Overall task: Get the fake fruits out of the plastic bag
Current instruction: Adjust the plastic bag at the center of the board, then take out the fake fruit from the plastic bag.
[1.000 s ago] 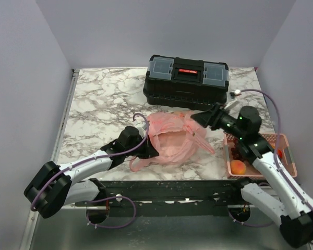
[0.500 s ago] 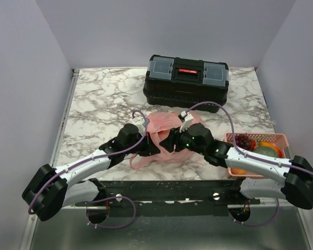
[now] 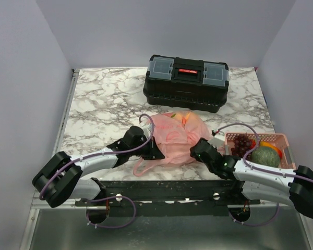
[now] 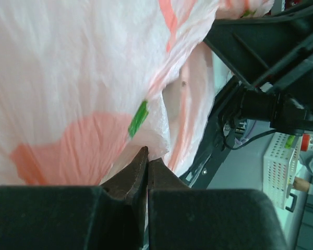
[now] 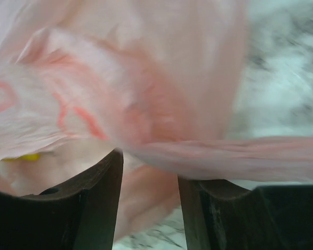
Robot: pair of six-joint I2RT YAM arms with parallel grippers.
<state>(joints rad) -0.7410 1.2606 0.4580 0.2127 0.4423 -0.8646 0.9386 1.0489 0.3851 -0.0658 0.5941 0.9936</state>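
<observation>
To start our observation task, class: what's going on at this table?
Two robot arms work on a pink plastic bag. The left claw is shut on the bag's edge; the right claw, jaws apart, sits against its near right side. Grapes and a green fruit lie in the pink basket; a yellow-orange shape shows through the bag.

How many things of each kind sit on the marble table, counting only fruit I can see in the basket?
Black plastic toolbox: 1
Crinkled translucent pink plastic bag: 1
Rigid pink slotted basket: 1
Fake fruits showing in it: 3 (dark purple grape bunch, green round fruit, orange fruit)
Total: 6
</observation>
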